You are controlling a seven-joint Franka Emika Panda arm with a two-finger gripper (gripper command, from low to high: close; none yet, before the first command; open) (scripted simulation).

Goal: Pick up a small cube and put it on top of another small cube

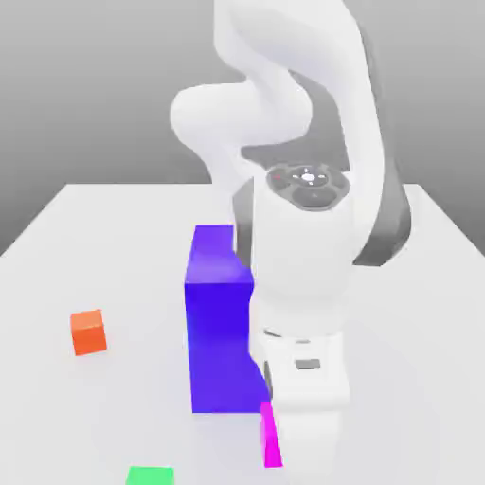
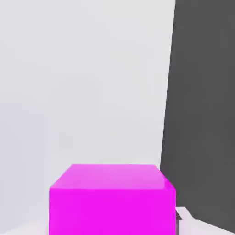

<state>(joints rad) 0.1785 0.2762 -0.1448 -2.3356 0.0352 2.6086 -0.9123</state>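
The small cube (image 1: 271,436) is bright magenta and shows as a narrow sliver at the lower edge of the white hand, near the table's front. Up close in the hand view, the small cube (image 2: 112,199) sits centred right under the hand, its top and one side face showing. My gripper (image 1: 287,441) is down at the cube, mostly hidden behind the hand's white body, and is shut on it. I cannot tell whether the cube rests on the table or is lifted.
A tall blue-violet block (image 1: 220,322) stands just to the exterior view's left of the hand, very close to it. An orange cube (image 1: 88,332) lies further left. A green cube (image 1: 150,476) sits at the front edge. The white table (image 1: 417,313) spreads around.
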